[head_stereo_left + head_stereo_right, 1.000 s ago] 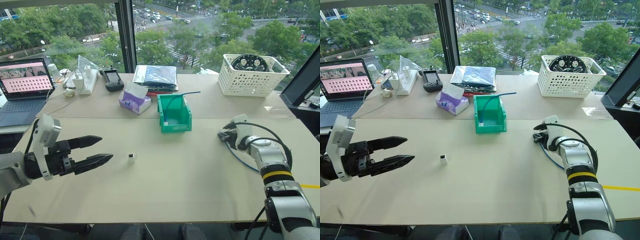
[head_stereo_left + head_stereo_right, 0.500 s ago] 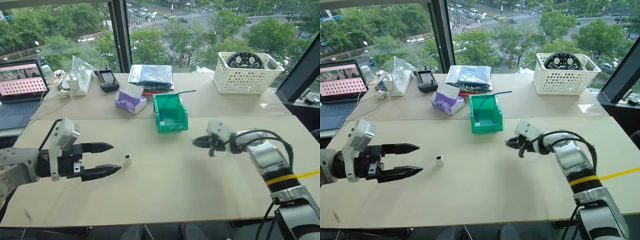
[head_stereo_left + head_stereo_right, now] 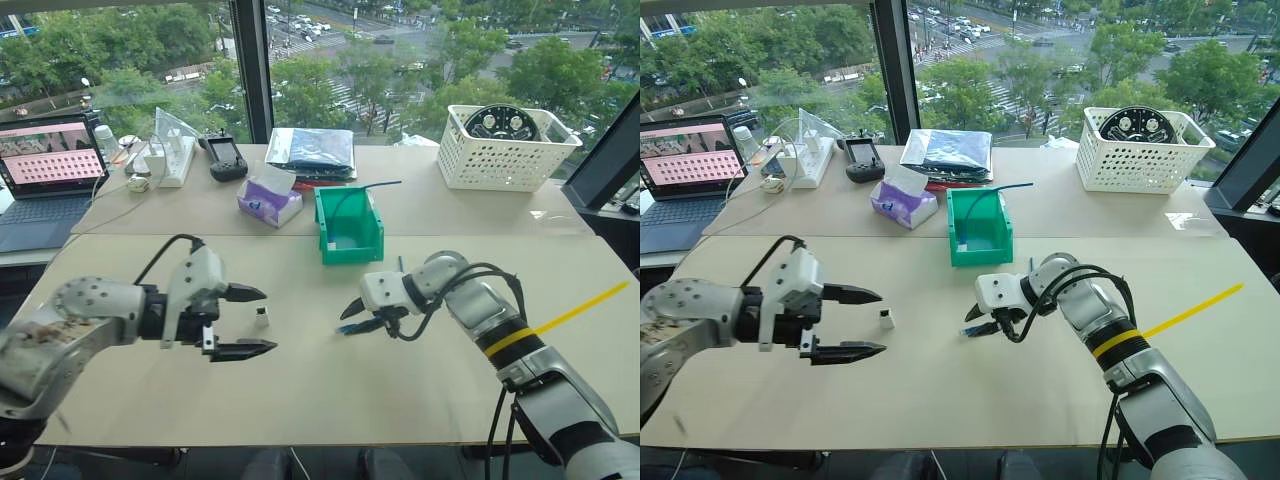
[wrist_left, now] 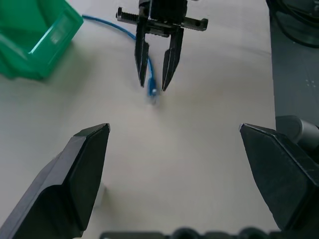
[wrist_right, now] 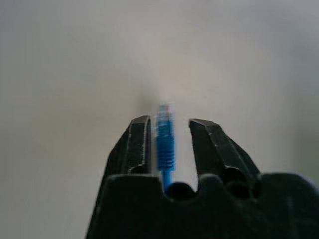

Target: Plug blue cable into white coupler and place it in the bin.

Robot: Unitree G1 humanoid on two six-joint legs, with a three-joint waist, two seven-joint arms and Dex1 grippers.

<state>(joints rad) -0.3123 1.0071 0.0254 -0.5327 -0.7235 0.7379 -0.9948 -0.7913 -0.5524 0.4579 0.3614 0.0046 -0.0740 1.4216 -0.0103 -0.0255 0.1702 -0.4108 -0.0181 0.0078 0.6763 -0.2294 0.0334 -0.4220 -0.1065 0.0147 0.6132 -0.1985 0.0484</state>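
Blue cable's (image 4: 148, 74) plug end sits between the right gripper's (image 3: 352, 316) parted fingers, not clamped, over the table (image 3: 420, 370). White coupler (image 3: 261, 316) rests on the table below the left gripper's (image 3: 254, 320) wide-open fingers. Bin (image 3: 349, 226) stands farther back.

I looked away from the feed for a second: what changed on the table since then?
The right gripper swung in from the table's right edge toward the middle, bringing the thin light-blue cable with it; its jaws now stand apart around the plug end. The left gripper, jaws wide open, moved in beside the tiny white cube coupler. Coupler and green plastic bin stayed put.
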